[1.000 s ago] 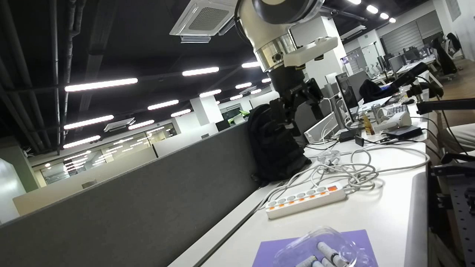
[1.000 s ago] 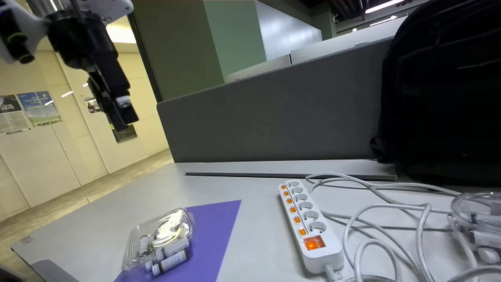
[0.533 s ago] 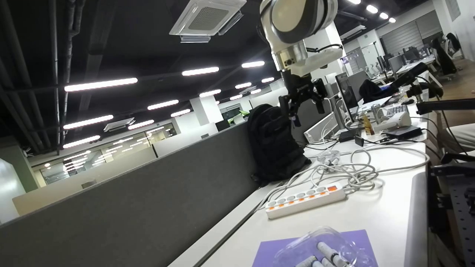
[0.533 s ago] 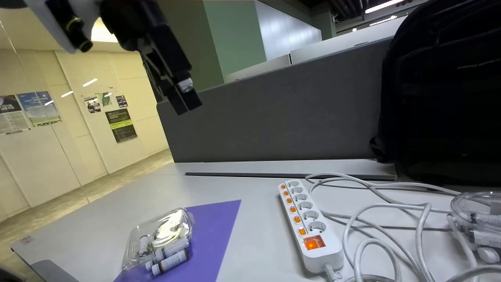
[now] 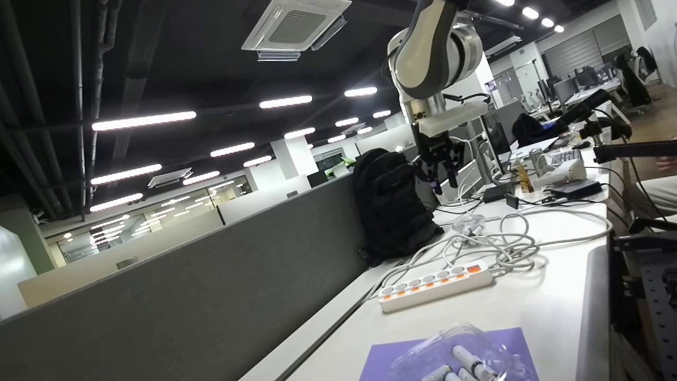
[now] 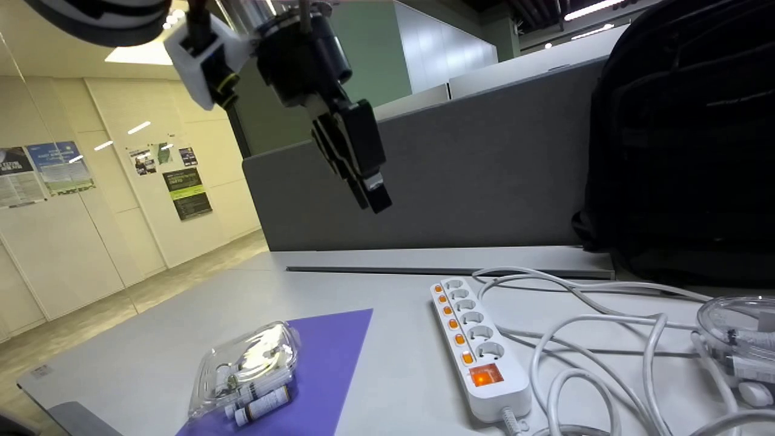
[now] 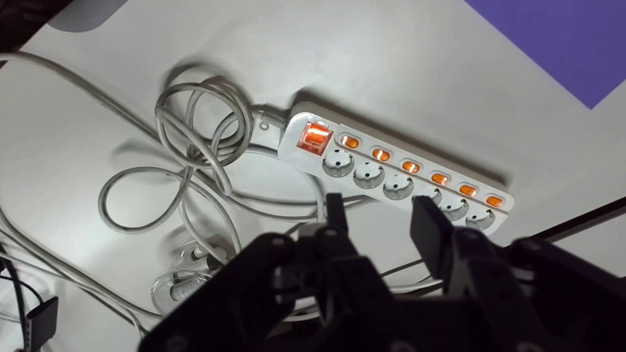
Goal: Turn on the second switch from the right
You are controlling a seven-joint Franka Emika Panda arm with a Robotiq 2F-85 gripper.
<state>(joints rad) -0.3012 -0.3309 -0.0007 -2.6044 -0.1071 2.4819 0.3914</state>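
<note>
A white power strip lies on the desk, in view in all three cameras. Along it runs a row of small orange switches, each beside a round socket, with a larger red-orange switch glowing at the cable end. In the wrist view, the second small switch from the right is uncovered; whether it is lit I cannot tell. My gripper hangs well above the desk, apart from the strip. Its fingers stand partly open with nothing between them, one hiding part of a socket in the wrist view.
Looped grey cables lie beside the strip's cable end. A clear container stands among them. A purple sheet bears a clear box with small tubes. A grey partition and black backpack border the desk's back.
My gripper has travelled to the right in both exterior views, and is now lower than half a second ago, closer to the strip. Its jaws have come nearer together. The strip has not moved.
</note>
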